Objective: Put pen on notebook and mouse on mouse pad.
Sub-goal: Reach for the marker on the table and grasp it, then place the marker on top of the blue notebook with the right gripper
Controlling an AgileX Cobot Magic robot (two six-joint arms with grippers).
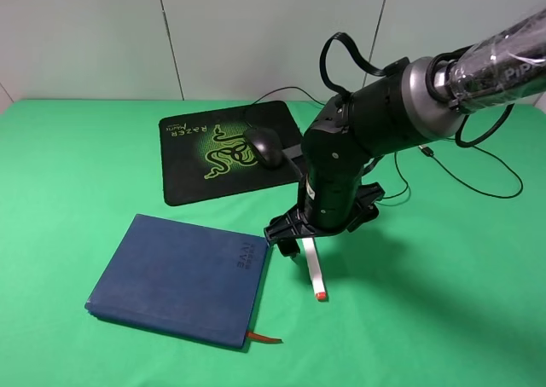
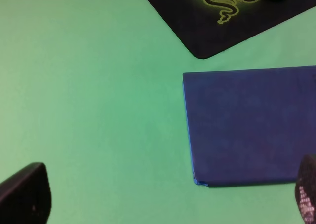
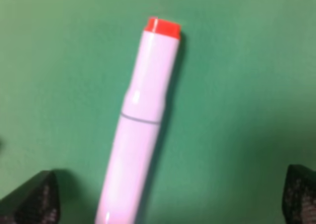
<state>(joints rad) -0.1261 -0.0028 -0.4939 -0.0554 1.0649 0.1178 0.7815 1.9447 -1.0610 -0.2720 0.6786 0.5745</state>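
Observation:
The white pen (image 1: 314, 269) lies on the green cloth just right of the notebook (image 1: 179, 278), one orange-red end toward the front. My right gripper (image 1: 301, 245) hangs low over the pen's far half, open, with the pen (image 3: 140, 125) lying between its two fingertips (image 3: 34, 202) and touching neither. The black mouse (image 1: 264, 145) sits on the right part of the mouse pad (image 1: 200, 157). My left gripper (image 2: 165, 199) is open and empty above bare cloth, beside the notebook's (image 2: 249, 125) edge; the exterior high view does not show it.
A thin black cable (image 1: 482, 182) loops over the cloth at the right, behind my right arm. The notebook's orange-brown ribbon (image 1: 264, 338) sticks out at its front corner. A corner of the mouse pad (image 2: 222, 21) shows in the left wrist view.

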